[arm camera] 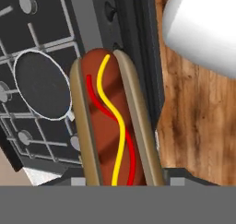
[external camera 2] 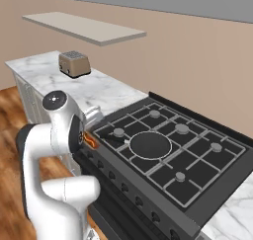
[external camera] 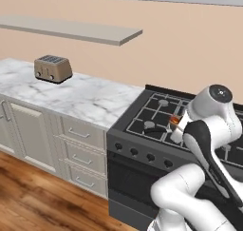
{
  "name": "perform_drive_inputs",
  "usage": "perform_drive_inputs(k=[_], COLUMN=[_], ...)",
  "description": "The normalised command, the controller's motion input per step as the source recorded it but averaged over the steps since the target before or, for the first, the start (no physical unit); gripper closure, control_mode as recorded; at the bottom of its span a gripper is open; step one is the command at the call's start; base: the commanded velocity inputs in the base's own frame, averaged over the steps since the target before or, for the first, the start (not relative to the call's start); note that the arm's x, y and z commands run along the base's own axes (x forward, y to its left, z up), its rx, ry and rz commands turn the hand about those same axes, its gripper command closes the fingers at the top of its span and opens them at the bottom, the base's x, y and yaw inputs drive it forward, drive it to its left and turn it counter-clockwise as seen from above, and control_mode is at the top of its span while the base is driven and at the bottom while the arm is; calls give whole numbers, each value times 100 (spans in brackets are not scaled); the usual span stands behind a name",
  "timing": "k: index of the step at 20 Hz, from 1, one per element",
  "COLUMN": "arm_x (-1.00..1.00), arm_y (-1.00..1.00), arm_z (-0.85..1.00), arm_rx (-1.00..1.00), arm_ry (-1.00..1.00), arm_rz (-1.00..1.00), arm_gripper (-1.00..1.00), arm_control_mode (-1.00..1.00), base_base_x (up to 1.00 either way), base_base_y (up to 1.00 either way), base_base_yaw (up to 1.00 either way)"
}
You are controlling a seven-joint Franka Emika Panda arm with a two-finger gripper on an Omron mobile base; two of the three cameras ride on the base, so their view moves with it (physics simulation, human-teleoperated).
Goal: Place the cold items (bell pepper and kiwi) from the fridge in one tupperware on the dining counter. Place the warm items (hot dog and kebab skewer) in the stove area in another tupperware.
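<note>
Hot dog (arm camera: 113, 126), brown sausage in a tan bun with red and yellow sauce squiggles, sits lengthwise in the gripper (arm camera: 120, 180). Jaws stand partly closed against the bun's sides, so it reads as a firm hold. In the base views the hot dog shows as a small orange-red patch at the hand, above the front left corner of the black gas stove (external camera 2: 168, 150), clear of the grates.

Step in hand, as I judge it: warm-item leg, hot dog lifted off the stove area and ready to carry. Next move calls for a retreat from the stove and a drive to the dining counter, bun kept level so the sausage doesn't slide out, then release over the warm-items tupperware. No tupperware shows in these frames, so which one is free, and what either holds, I can't tell. Kebab skewer: can't locate it here.

Containers near the stove: the round black pan (external camera 2: 150, 145) with a pale rim sits on the stove's left-centre burner, just behind the gripper, handle towards the front left. It looks empty.

Further out: white marble counter (external camera: 71, 97) left of the stove, with a beige four-slot toaster (external camera: 52, 68) at its back. Beige wall shelf (external camera: 71, 31) above that, bare as far as I can see.
</note>
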Motion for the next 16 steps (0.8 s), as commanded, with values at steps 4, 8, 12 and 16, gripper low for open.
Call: perform_drive_inputs(k=[4, 8, 12, 16], arm_x=[-22, -21, 0, 0], arm_y=[0, 0, 0, 0], arm_z=[-36, -29, 0, 0], arm_rx=[-13, -4, 0, 0], arm_ry=[-24, -25, 0, 0], arm_rz=[62, 36, 0, 0], arm_gripper=[100, 100, 100, 100], arm_control_mode=[-100, 100, 100, 100], base_base_x=[0, -9, -60, -74], base_base_y=[0, 0, -2, 0], base_base_yaw=[0, 13, 59, 56])
